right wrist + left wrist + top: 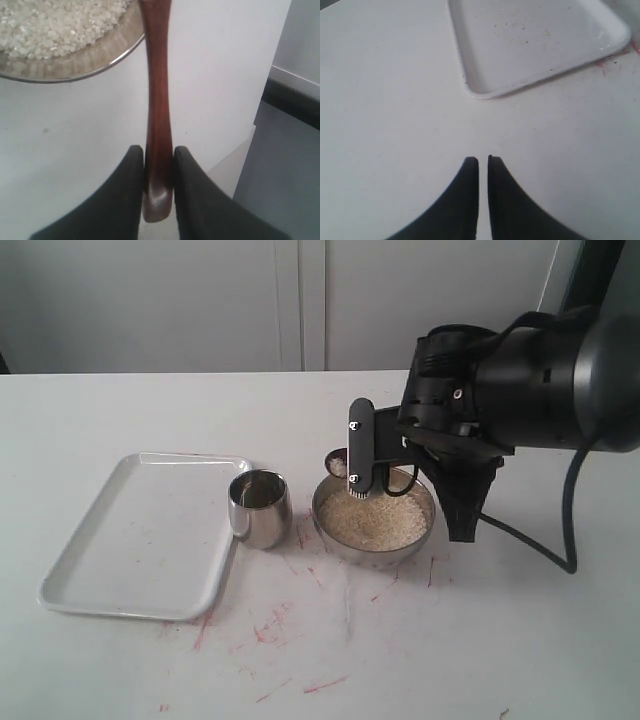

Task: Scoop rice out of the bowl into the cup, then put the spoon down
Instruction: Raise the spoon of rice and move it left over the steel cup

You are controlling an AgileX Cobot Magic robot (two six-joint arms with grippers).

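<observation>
Your right gripper (370, 488) blocks most of the spoon (337, 459) in the exterior view. Only a dark bit of scoop shows by the bowl (345, 540) rim on the side toward the desk's far edge. Cup (260, 512) contents are too dim to tell. The right wrist view cuts off the spoon's scoop and most of the bowl and rice (55, 25). The left wrist view clips the tray (485, 92) and the left gripper (483, 159) finger bases.

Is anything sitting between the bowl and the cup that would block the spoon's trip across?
Nothing visible. The right gripper holds the spoon over the bowl; the cup stands beside it, only bare table between. The tray lies beyond the cup.
</observation>
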